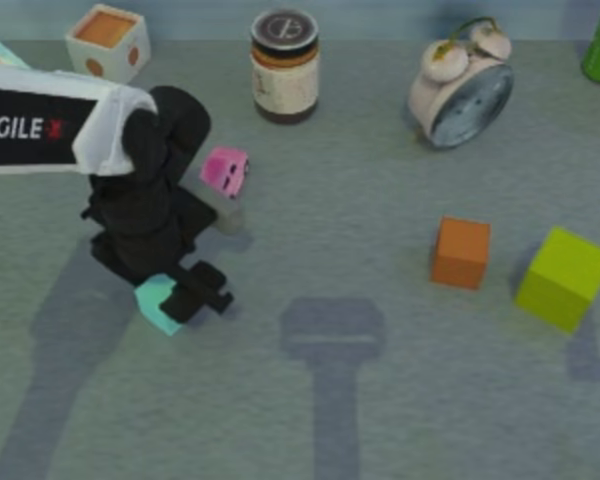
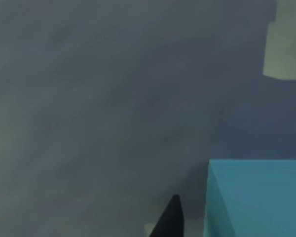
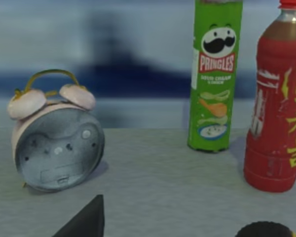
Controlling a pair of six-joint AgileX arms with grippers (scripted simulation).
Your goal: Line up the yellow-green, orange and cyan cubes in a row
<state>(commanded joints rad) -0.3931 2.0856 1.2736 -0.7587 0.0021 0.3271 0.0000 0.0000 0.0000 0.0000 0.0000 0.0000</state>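
Left claw (image 1: 185,297) at cyan cube (image 1: 156,302) (table's left)

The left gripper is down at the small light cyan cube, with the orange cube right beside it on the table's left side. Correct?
Not quite. The left gripper is at the small light cyan cube, but the top view shows the burnt orange cube far off on the table's right side, next to the large yellow-green cube.
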